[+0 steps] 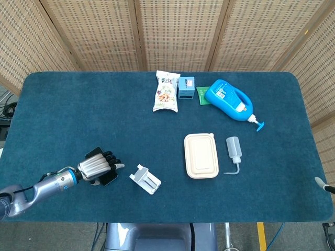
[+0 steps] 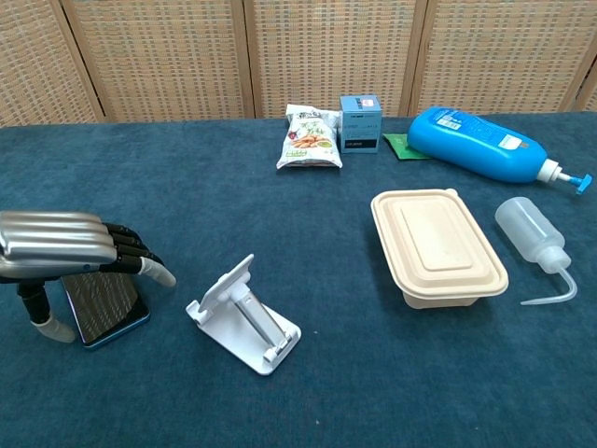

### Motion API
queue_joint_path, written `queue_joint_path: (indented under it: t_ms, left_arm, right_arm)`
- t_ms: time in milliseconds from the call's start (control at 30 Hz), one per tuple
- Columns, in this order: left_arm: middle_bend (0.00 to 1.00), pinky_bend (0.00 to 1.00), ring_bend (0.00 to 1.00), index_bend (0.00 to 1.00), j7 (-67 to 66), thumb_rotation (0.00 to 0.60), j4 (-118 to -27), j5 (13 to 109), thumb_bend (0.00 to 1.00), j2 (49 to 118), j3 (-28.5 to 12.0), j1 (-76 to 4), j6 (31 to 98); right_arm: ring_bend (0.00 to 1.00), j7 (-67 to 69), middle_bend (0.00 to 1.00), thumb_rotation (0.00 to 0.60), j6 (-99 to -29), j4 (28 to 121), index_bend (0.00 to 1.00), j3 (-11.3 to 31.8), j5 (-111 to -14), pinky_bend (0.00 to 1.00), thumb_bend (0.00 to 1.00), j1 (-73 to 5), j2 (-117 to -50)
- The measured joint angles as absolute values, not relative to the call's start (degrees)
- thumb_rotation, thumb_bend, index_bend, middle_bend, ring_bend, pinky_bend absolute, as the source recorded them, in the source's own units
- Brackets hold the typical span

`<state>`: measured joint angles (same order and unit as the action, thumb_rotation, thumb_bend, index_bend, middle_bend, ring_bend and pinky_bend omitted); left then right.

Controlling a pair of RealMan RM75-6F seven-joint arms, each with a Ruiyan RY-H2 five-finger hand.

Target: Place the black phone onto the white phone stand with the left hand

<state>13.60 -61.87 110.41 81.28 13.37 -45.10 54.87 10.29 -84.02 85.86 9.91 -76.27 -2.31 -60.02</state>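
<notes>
The black phone [image 2: 104, 304] lies flat on the blue cloth at the front left; in the head view only its two ends show, on either side of my hand. My left hand [image 2: 65, 245] hovers low over it, palm down, fingers stretched out above its top half and thumb hanging down beside its left edge. I see no grip on it. In the head view the left hand [image 1: 97, 166] covers most of the phone. The white phone stand [image 2: 246, 317] stands empty just right of the phone, also seen as the stand [image 1: 145, 179] from above. Only a small tip of my right hand [image 1: 320, 183] shows at the right edge.
A beige lidded box [image 2: 437, 245] and a clear squeeze bottle [image 2: 534, 242] lie to the right. At the back are a snack bag [image 2: 311, 136], a small blue box [image 2: 361, 122] and a blue detergent bottle [image 2: 485, 144]. Wicker screens close off the rear.
</notes>
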Motion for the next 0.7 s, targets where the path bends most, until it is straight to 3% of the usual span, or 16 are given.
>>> queue_joint_path:
  t_ms: [567, 700]
  left_arm:
    - [0.25, 0.19, 0.24, 0.23, 7.0, 0.6, -58.9, 108.4, 0.0, 84.9, 13.5, -42.1, 58.8]
    - [0.3, 0.25, 0.31, 0.27, 5.3, 0.6, -58.2, 108.0, 0.0, 85.8, 13.4, -41.1, 59.9]
  right_arm:
    - [0.0, 11.0, 0.0, 0.6, -84.0, 86.0, 0.0, 9.8, -76.6, 0.0, 0.0, -2.2, -59.8]
    - [0.0, 11.4, 0.0, 0.6, -84.1, 86.0, 0.0, 9.8, -76.7, 0.0, 0.0, -2.1, -59.6]
